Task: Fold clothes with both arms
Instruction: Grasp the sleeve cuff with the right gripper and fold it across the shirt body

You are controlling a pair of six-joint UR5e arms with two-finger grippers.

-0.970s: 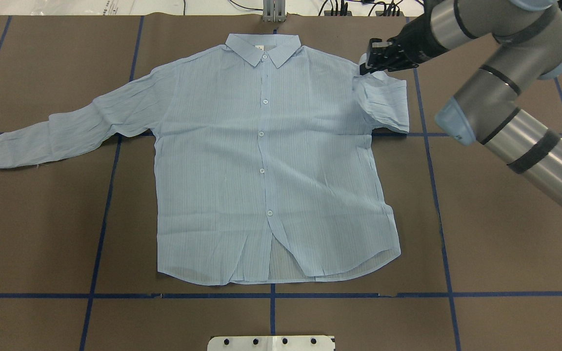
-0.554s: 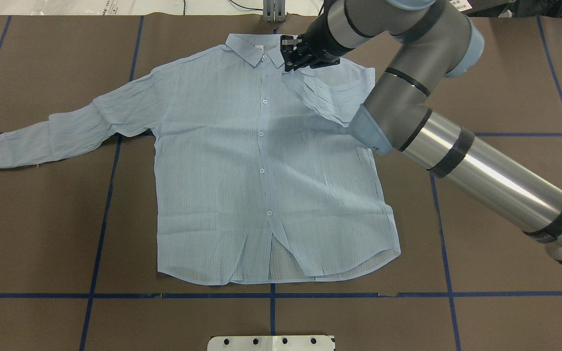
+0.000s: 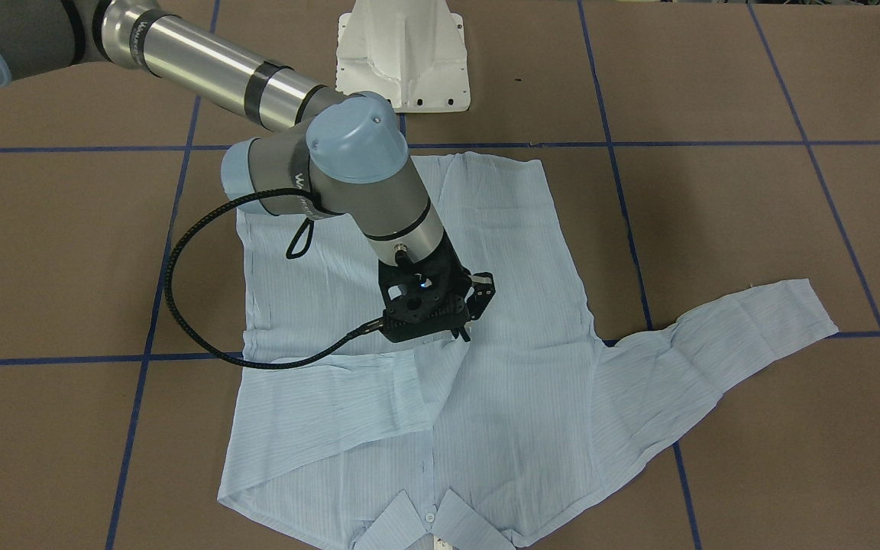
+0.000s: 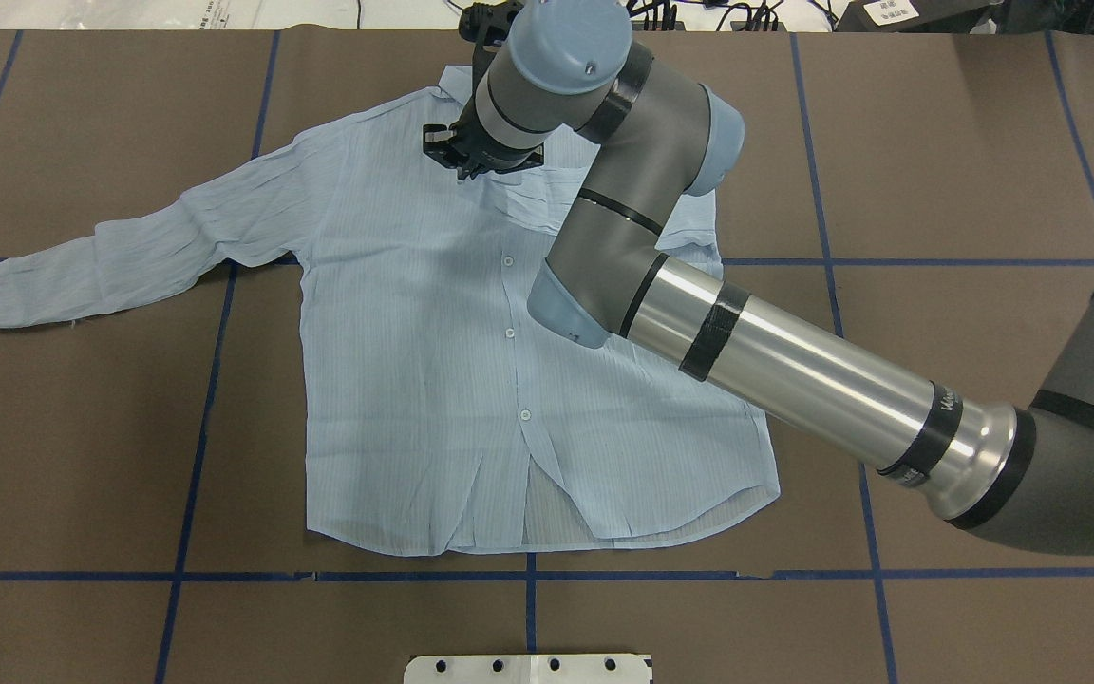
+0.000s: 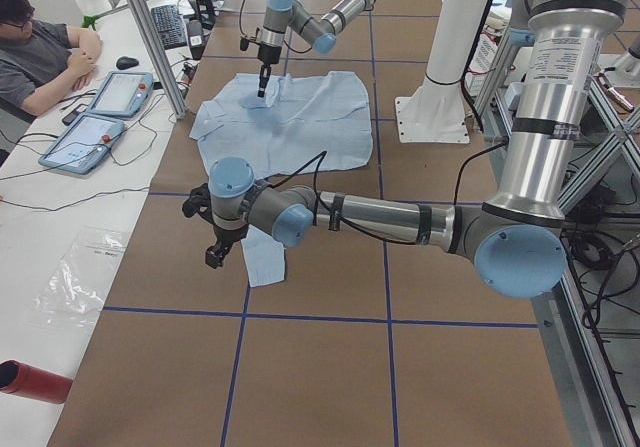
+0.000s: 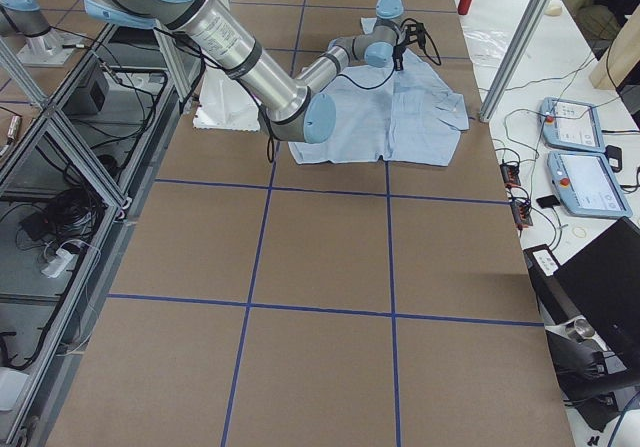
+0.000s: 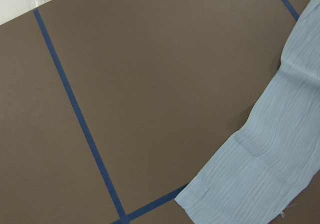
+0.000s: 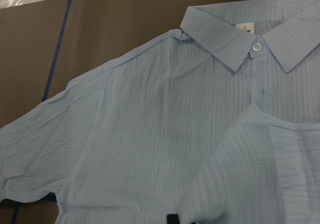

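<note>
The pale blue striped shirt [image 4: 433, 361] lies flat, front up, with its collar at the table's far side. Its left sleeve [image 4: 129, 256] is spread out to the side. My right gripper [image 4: 467, 163] is well above the chest just below the collar, shut on the cuff of the right sleeve [image 3: 348, 397], which lies folded across the front. It shows in the front-facing view too [image 3: 464, 328]. My left gripper [image 5: 213, 252] hangs over the table beside the left sleeve's cuff [image 7: 260, 174]. I cannot tell whether it is open or shut.
Brown table cover with blue tape lines [image 4: 196, 456]. The white pedestal base [image 3: 403, 53] stands at the robot's side. An operator [image 5: 40, 57] sits at a side table with tablets [image 5: 120, 92]. A red cylinder [image 5: 35, 382] lies there.
My right gripper has swept left from the shirt's right shoulder to below the collar, dragging the right sleeve across the front. The shirt body and left sleeve have not moved.
</note>
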